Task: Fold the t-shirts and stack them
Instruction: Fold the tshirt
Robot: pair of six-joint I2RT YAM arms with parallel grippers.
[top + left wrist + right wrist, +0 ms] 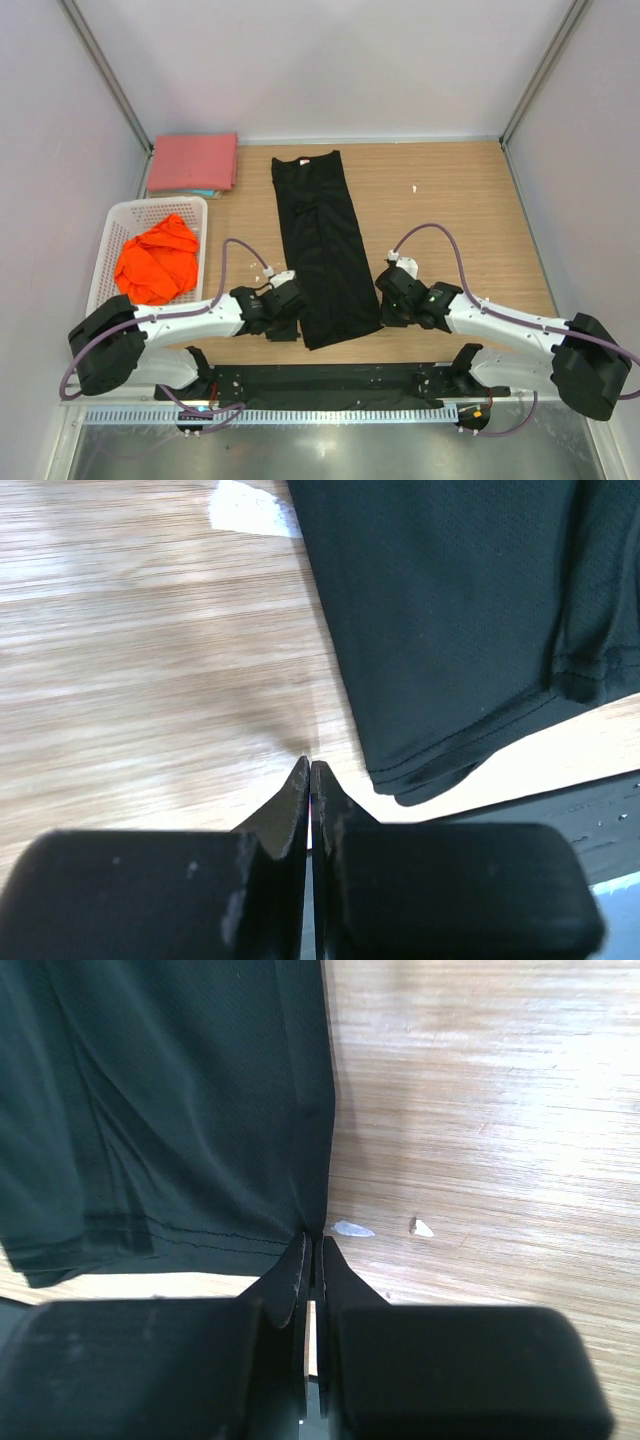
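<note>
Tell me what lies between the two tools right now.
The hem end of the folded black t-shirt lies between the left tool and the right tool, as the top external view shows. Both tools are shut beside its edges.

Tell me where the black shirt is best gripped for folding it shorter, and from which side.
Grip the black shirt at the two corners of its hem, both at once, coming in low from the outer sides. It lies flat as a long narrow strip, collar far and hem at the near end, so those corners are probably the easiest edges to pinch and carry forward.
</note>
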